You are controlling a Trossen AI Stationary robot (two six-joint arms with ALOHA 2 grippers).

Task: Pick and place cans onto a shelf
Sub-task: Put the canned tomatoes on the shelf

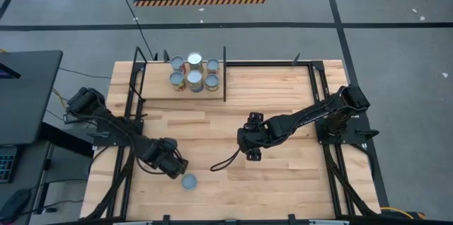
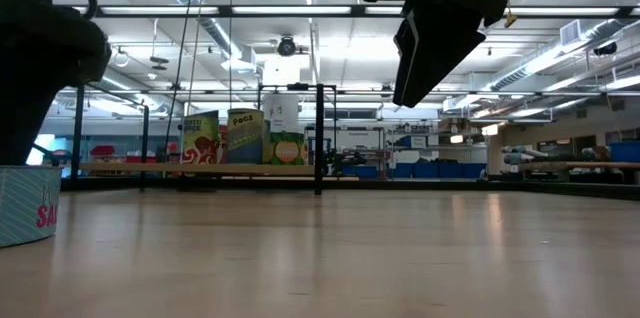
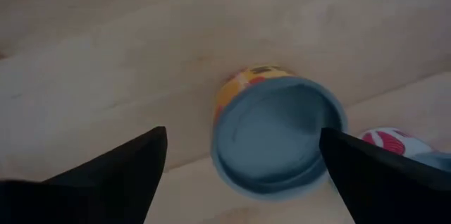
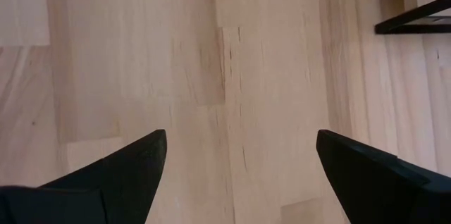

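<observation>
Left tool spread | round metal can, seemingly untouched

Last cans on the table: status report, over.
Left gripper open, poised over one loose can. Right gripper open, empty above bare tabletop. Six cans on the shelf. Second loose can right beside the first.
</observation>
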